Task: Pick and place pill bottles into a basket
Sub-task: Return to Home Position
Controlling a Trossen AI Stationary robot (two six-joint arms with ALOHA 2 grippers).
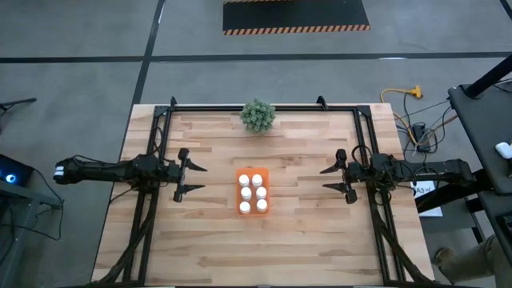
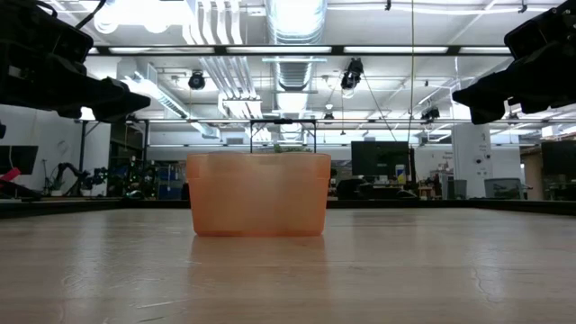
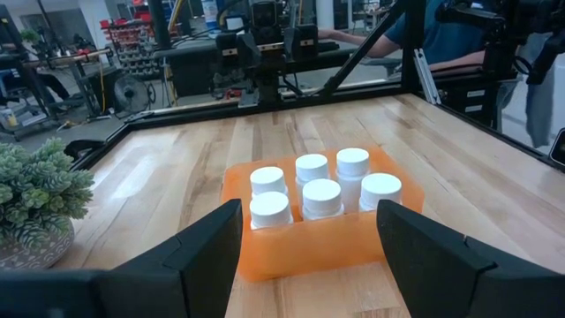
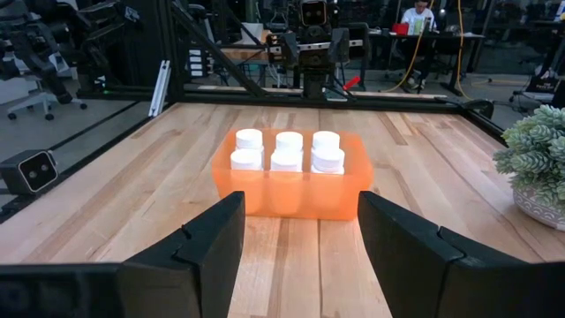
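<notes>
The orange basket (image 1: 254, 192) stands on its base at the middle of the wooden table, also seen in the low view (image 2: 258, 193). Several white pill bottles (image 1: 253, 192) stand upright inside it, caps up (image 3: 322, 190) (image 4: 288, 150). My left gripper (image 1: 194, 178) is at the table's left side, open, pointing level toward the basket, with nothing between its fingers. My right gripper (image 1: 331, 179) is at the table's right side, open, pointing level toward the basket, also with nothing in it.
A small green bushy plant (image 1: 258, 115) in a pot stands near the table's far edge, behind the basket. Black frame rails (image 1: 256, 107) run along the far edge and both sides. Bare wood lies all around the basket.
</notes>
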